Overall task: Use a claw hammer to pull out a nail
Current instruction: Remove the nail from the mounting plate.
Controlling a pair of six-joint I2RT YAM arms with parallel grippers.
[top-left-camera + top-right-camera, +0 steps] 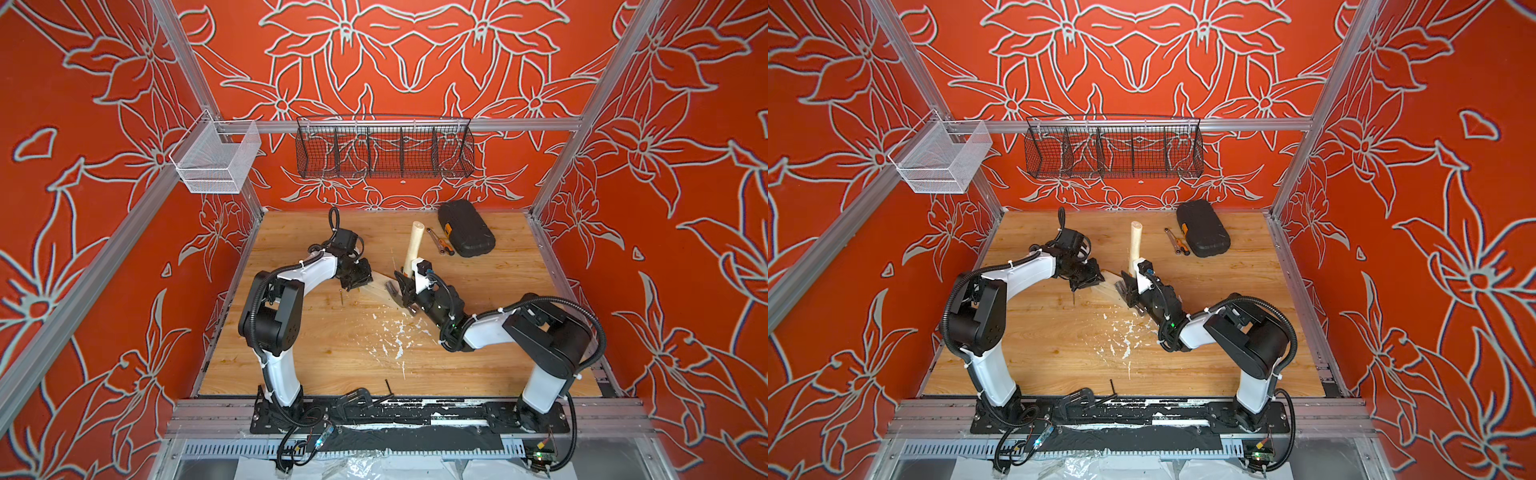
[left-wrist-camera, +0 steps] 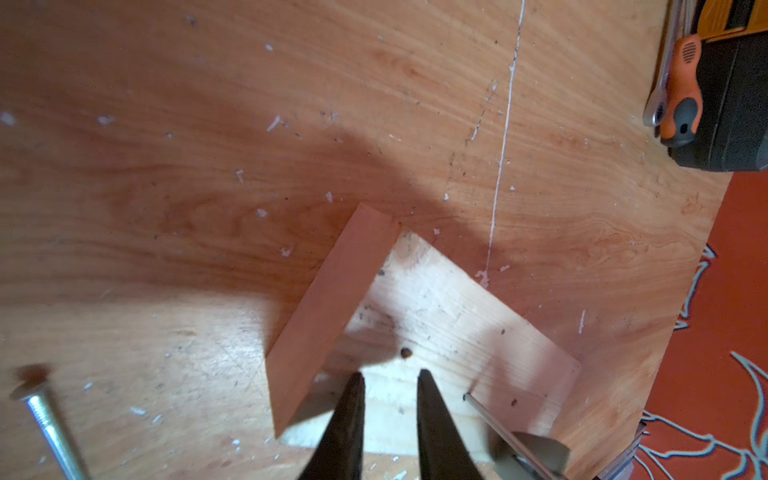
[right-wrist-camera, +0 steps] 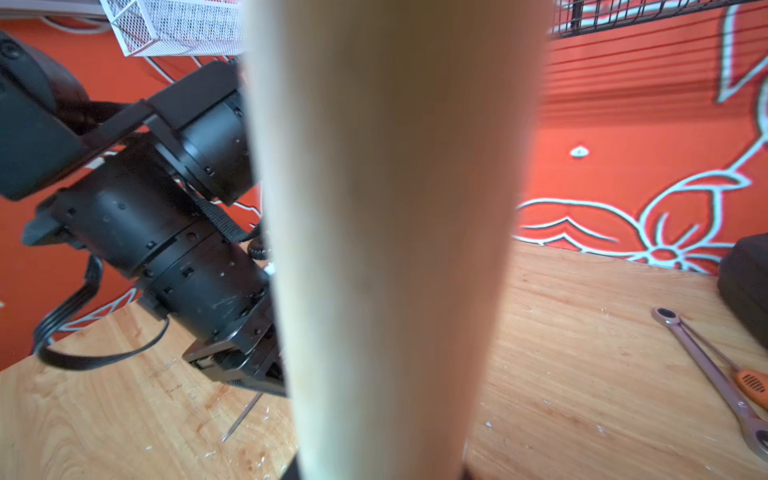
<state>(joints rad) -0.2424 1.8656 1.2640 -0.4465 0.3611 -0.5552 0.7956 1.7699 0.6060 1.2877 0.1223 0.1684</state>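
My R end effector (image 1: 405, 285) clamps claw hammer (image 1: 416, 241) by handle.
Handle runs twd 12 o'clock; L end effector (image 1: 355, 282) narrow, at hammer's 9.

Your table (image 1: 332, 357) is wood-grain board with a satin finish, flecked with white chips near the block (image 2: 449, 316). The block is raw pale softwood, rough on top and smoother on its side face, and you can see dark holes pocking it. The hammer (image 3: 395, 208) has a smooth, matt, pale wood handle. Near the block, the nail (image 2: 45, 419) is bright silvery metal. Well apart from the block you have the wrench (image 3: 706, 365) in polished steel, the screwdriver (image 2: 681, 83) in orange plastic with a grey rubbery inlay, and the case (image 1: 467, 228) in matt, pebbled black plastic.
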